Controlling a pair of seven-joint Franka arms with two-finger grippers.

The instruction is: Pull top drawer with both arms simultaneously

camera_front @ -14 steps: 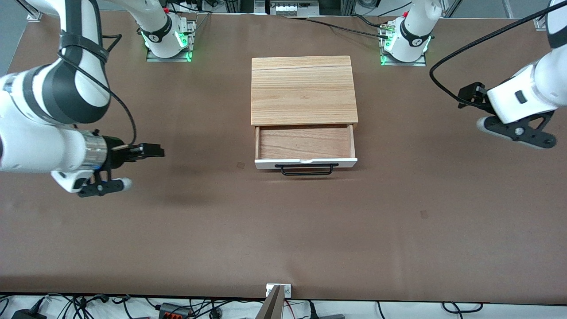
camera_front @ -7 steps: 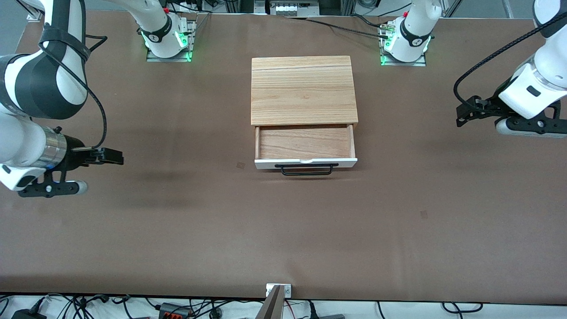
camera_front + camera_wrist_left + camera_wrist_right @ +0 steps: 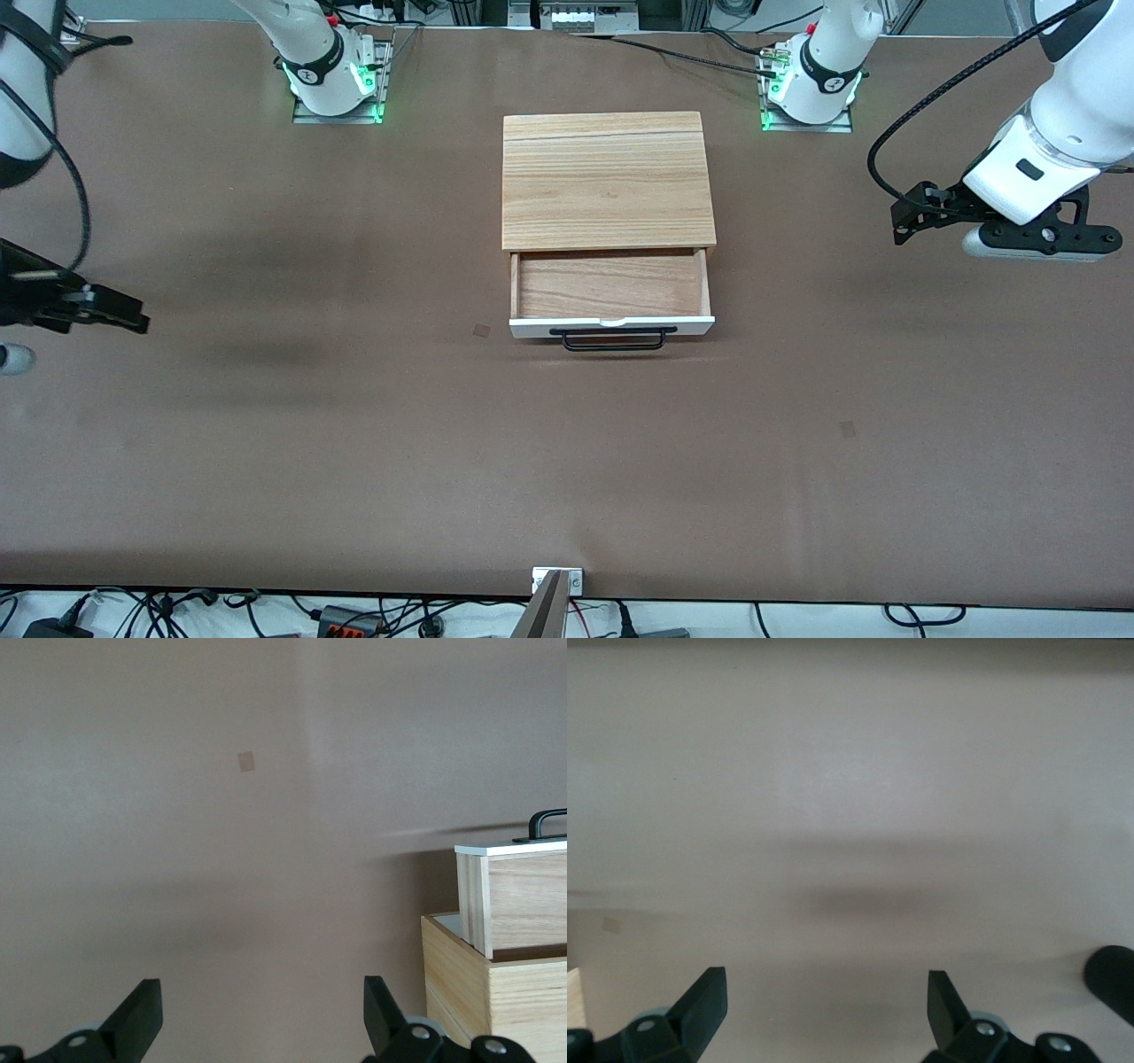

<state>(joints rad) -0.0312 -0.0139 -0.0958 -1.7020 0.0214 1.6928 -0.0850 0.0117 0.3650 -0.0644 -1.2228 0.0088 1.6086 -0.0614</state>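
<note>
The top drawer (image 3: 611, 288) stands pulled out of the wood-topped cabinet (image 3: 608, 177), with its light wood inside showing. Its white front (image 3: 611, 327) and black bar handle (image 3: 613, 340) face the front camera. My left gripper (image 3: 902, 221) is open and empty above the table toward the left arm's end, apart from the drawer. My right gripper (image 3: 133, 315) is open and empty over the table at the right arm's end. The left wrist view shows open fingers (image 3: 137, 1019) and the drawer's side (image 3: 523, 899). The right wrist view shows open fingers (image 3: 704, 1001) over bare table.
The brown table (image 3: 567, 461) runs wide around the cabinet. Two small square marks (image 3: 481, 330) (image 3: 848, 429) lie on it. The arm bases (image 3: 337, 84) (image 3: 811, 89) stand at the table's top edge in the front view. A black cable (image 3: 939, 93) hangs from the left arm.
My right gripper has moved away from the drawer toward its end of the table. My left gripper has shifted slightly toward the cabinet and turned. The drawer has not moved.
</note>
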